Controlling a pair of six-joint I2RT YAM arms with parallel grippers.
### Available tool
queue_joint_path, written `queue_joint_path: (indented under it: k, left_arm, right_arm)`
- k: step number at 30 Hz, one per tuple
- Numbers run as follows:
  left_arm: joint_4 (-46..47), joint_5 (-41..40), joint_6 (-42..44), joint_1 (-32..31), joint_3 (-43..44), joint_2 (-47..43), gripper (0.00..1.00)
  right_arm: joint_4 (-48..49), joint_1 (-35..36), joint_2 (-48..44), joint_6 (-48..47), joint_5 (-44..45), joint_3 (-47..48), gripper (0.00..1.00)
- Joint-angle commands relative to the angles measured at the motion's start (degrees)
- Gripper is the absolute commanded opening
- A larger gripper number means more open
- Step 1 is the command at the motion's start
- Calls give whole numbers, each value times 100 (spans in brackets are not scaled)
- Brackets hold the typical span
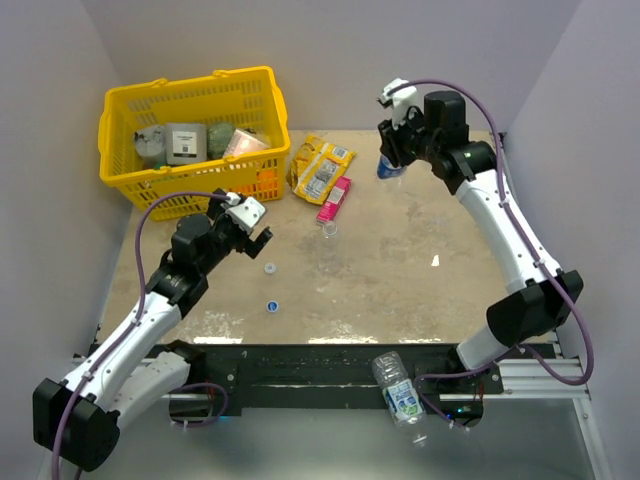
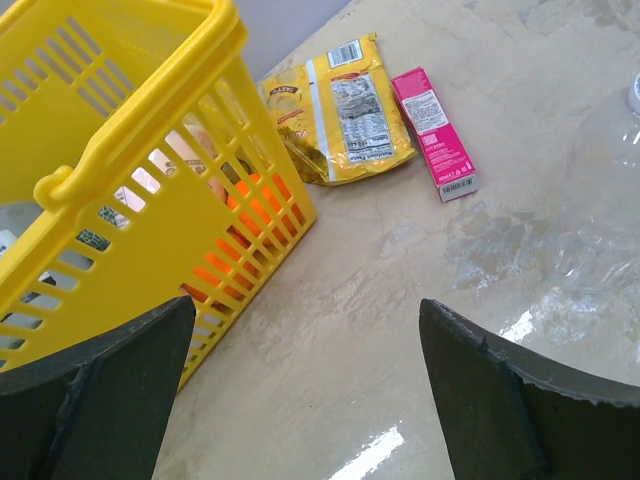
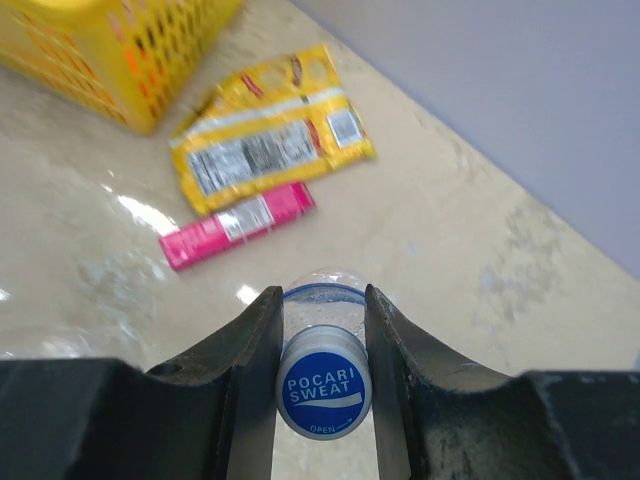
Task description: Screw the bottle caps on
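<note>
At the table's far right corner, the right gripper (image 3: 322, 335) has its fingers narrowed onto a blue Pocari Sweat cap (image 3: 323, 393). The cap sits on the mouth of a blue-labelled bottle (image 1: 388, 168) and is pinched by its sides, probably so the wrist can twist it tight. The left gripper (image 1: 258, 230) hangs toward the table's left edge, near a yellow basket (image 1: 125, 150), fingers spread wide and holding nothing. Just nearer than it lie a whitish cap (image 1: 270, 268) and a loose blue cap (image 1: 272, 305). A clear bottle (image 1: 328, 240), apparently uncapped, stands mid-table. A third bottle (image 1: 400, 390) lies past the near edge.
</note>
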Motion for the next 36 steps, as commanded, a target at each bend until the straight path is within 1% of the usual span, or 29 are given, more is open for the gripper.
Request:
queue_joint_path:
  k: [1,6,11,13,16,19,25,27,28,29,31,32,35,36]
  left_arm:
    - [360,27,-477,85,12,93,100]
    - [246,169,-618,138,47,172,100]
    - [70,178,-645,191,126,216,100]
    - [44,169,-645,226,117,234,100]
    - [52,169,-662,270,91,251,100]
    - [35,248,-689,331,82,287,99]
    - [-44,309,-689,472,187,366,100]
    - [-44,310,-689,524,205,383,100]
    - [-44,318,-680,533,214,383,100]
    - [-44,327,-697,551,205,383,99]
    - [-44,380,-697,604,205,401,100]
    - [-44,397,-723,647,196,392,100]
    - [-44,520,-759,718,196,419,100]
    - [-44,573,-759,727,196,419,99]
  right_arm:
    - [-360,-198,-276,-315,-86,-557,0]
    - [-96,-304,-206,-386,-342,-998,0]
    - [202,-348,-171,-307,-403,-1376,0]
    - [282,-357,-197,-290,-657,-1525,0]
    - [519,-419,-337,-298,-1096,-1875,1]
    - [914,-427,-425,-290,-1273,-2219,2]
    - [1196,-436,-303,-123,-1326,-2352,7]
    - [1258,-436,-268,-87,-1335,-2352,13]
    - [1258,-428,-250,-79,-1335,-2343,17]
    - [1258,-436,-241,-70,-1318,-2343,28]
    - [1266,-436,-258,-61,-1256,-2361,37]
    - [1293,-436,-250,-52,-1230,-2378,44]
    - [1319,-428,-241,-52,-1133,-2396,51]
    - [1319,-428,-232,-61,-1124,-2387,52]
